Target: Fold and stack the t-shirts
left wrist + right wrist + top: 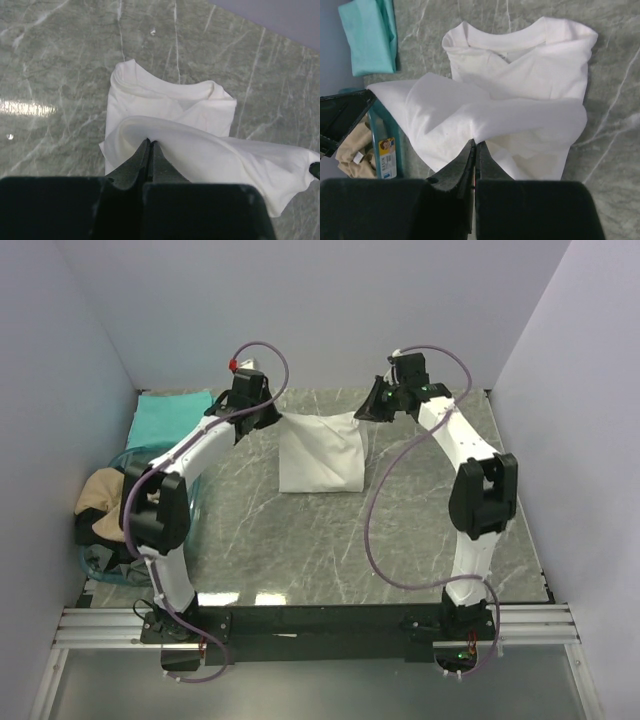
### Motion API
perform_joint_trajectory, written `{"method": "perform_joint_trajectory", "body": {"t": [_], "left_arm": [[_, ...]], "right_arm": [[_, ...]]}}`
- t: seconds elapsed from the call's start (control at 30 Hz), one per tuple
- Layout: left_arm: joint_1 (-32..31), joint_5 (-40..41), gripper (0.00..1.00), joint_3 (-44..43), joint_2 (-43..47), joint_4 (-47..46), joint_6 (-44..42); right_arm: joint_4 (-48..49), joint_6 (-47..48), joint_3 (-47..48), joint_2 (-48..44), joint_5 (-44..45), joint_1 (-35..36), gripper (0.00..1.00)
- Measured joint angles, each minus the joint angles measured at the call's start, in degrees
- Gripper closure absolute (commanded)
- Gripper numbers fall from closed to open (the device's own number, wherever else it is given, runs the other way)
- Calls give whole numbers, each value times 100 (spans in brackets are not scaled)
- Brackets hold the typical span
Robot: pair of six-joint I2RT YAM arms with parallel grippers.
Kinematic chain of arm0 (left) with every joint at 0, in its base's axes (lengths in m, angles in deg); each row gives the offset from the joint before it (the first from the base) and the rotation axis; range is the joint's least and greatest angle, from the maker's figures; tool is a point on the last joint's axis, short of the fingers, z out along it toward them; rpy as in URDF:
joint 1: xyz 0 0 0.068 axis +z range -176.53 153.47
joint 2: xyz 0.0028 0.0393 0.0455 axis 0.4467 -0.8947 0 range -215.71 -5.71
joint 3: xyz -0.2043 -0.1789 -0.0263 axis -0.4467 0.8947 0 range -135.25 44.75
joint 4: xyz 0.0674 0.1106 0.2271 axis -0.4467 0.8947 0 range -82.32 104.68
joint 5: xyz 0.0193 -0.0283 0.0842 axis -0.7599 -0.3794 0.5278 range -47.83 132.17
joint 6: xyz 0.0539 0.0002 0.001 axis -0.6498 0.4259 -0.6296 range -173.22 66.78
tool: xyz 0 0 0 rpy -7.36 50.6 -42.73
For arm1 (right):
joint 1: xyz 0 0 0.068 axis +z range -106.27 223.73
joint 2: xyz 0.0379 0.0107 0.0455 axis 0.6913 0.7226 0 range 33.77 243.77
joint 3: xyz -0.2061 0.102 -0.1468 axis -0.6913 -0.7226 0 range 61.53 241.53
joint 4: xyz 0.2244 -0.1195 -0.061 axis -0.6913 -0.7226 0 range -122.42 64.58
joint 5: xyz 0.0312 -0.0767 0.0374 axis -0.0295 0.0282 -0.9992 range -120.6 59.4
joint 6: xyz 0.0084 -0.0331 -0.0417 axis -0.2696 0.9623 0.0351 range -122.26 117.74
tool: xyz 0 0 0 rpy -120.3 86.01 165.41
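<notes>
Fold step in hand: white t-shirt (320, 462) lay mid-table toward 12 o'clock. The left gripper (275, 420) and right gripper (367, 412) were both pinched shut on its raised edge. Next move likely needed both arms to lay that edge flat together, then release

1. The left arm (190, 455) reaches forward from its base and bends inward.
2. The left gripper (150, 143) has its jaws pressed together on the edge of the white t-shirt (320, 455).
3. The right arm (465, 455) mirrors it.
4. The right gripper (474, 143) pinches the same edge.
5. The 2 grippers are well apart.
</notes>
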Motion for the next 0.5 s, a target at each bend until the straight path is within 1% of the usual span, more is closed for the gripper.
{"method": "perform_joint_trajectory", "body": {"t": [0.17,0.27,0.3,0.33,0.37,0.4,0.43,0.47,0.5], "left_arm": [[199,-190,99,-573,-772,24,-11],[304,-278,99,-881,-1202,42,-2],[328,-299,99,-973,-1318,39,0],[358,-334,99,-1102,-1471,42,2],[385,-372,92,-1239,-1626,31,0],[400,-407,78,-1346,-1751,35,-2],[424,-470,62,-1510,-1912,44,-13],[437,-529,36,-1672,-2048,57,-4],[450,-584,21,-1823,-2179,61,-15]], "right_arm": [[-26,4,907,1047,-332,-162,100],[39,-31,1268,1598,-531,-260,99],[90,-59,1364,1770,-614,-297,94],[138,-105,1456,1961,-699,-330,84],[208,-144,1565,2140,-769,-365,78],[302,-160,1635,2275,-817,-389,68],[339,-177,1786,2472,-872,-415,55],[400,-188,1945,2640,-911,-435,51],[428,-157,2129,2813,-955,-446,47]]}}
